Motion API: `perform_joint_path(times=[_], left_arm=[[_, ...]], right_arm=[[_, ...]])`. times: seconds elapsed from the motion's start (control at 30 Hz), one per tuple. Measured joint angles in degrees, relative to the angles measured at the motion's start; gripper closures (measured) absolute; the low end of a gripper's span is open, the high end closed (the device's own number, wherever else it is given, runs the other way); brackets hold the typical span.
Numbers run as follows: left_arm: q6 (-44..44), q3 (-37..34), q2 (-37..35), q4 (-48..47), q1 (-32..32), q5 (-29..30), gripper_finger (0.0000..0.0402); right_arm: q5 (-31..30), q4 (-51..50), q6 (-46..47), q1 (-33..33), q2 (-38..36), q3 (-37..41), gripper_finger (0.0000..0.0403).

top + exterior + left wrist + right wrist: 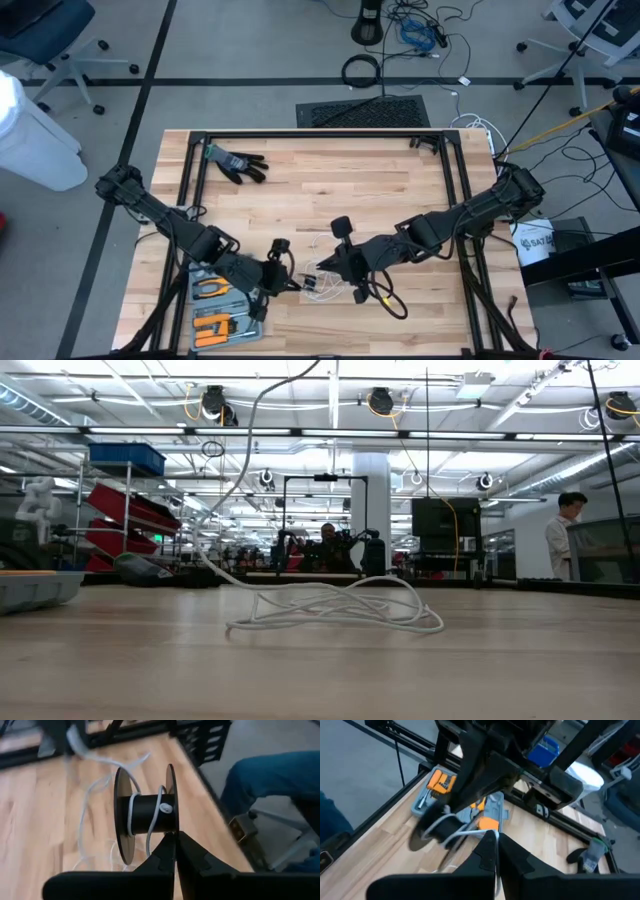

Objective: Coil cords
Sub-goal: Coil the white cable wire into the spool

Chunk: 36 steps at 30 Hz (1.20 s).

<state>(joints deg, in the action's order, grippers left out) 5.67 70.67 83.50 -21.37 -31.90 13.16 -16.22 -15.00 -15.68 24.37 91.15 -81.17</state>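
Left gripper (176, 851): fingers clamped on the spool (146, 814) rim, likely steadying it for winding.
Right gripper (497, 851): fingers pinched together on the cord (466, 834), feeding it to the spool.
Cord (335, 282): loose loops at desk centre, toward 6 o'clock.
Desk (400, 190): pale wood; glove (237, 163) at 11 o'clock, tool tray (220, 318) at 7.
Room: workshop, person (563, 537) standing behind.

A black glove (234, 162) lies near the table's (400, 190) far left corner, a grey tool case (222, 310) with orange tools sits at its near left edge, and a white bucket (533, 243) stands just off its left side.
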Motion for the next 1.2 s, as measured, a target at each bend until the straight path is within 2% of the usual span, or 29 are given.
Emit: perform_joint_path(times=[0.4, 0.63, 0.87, 1.07, 1.2], left_arm=[[-6.8, 0.0, 0.7, 5.8, 1.1, -2.3, 0.0396], [-9.5, 0.0, 0.8, 8.1, 2.1, -6.0, 0.0396], [-13.7, 0.0, 0.9, 11.3, 2.0, -9.4, 0.0396], [-16.1, 0.0, 1.0, 15.0, 2.0, -12.3, 0.0396], [-19.0, 0.0, 2.0, 18.7, 1.3, -15.1, 0.0396]], right_arm=[[0.8, 4.4, -6.2, -0.7, 0.2, 0.0, 0.0403], [7.8, 4.2, -4.2, -2.8, 0.3, 0.0, 0.0401], [16.1, 5.2, -1.3, -6.0, 0.3, 0.0, 0.0369], [19.3, 8.0, 1.7, -8.4, 0.3, 0.0, 0.0339], [19.4, 7.8, 3.9, -9.6, 0.3, 0.0, 0.0329]])
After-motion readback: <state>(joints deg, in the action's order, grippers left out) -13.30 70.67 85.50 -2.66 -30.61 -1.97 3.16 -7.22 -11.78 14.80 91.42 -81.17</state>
